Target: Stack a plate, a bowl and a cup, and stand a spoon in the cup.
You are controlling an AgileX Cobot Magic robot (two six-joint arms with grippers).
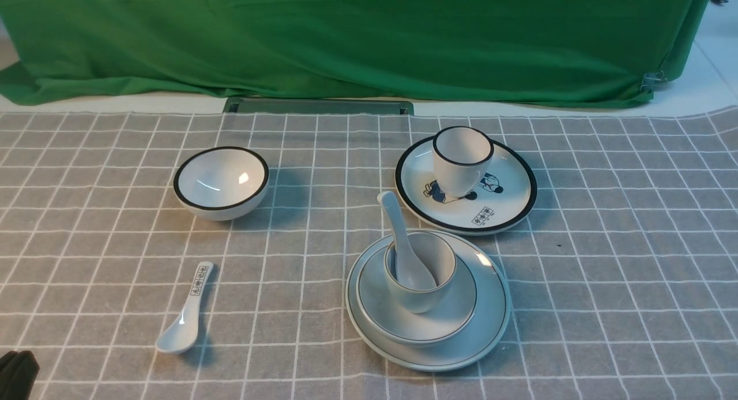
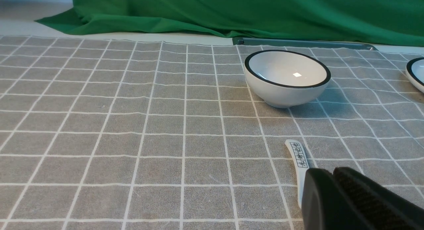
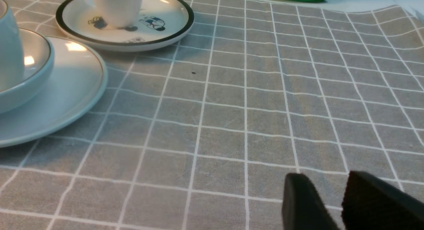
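Observation:
The pale plate [image 1: 490, 331] lies on the cloth at near centre-right. The pale bowl [image 1: 455, 310] sits on it and the pale cup [image 1: 421, 299] sits in the bowl. The plain white spoon [image 1: 398, 233] stands in the cup, its handle leaning up and to the left. The right wrist view shows an edge of the plate [image 3: 66, 97], the bowl [image 3: 38, 71] and the cup [image 3: 10, 47]. My left gripper [image 2: 333, 172] is shut and empty, raised at the near left corner [image 1: 17, 374]. My right gripper [image 3: 326, 182] is open and empty, to the right of the stack.
A black-rimmed bowl [image 1: 221, 181] [image 2: 287, 78] stands at the left. A spoon with black characters [image 1: 187, 316] [image 2: 298, 157] lies just beyond my left fingertips. A black-rimmed cup [image 1: 461, 161] [image 3: 117, 8] stands on the cartoon plate [image 1: 507, 198] [image 3: 165, 21] behind the stack.

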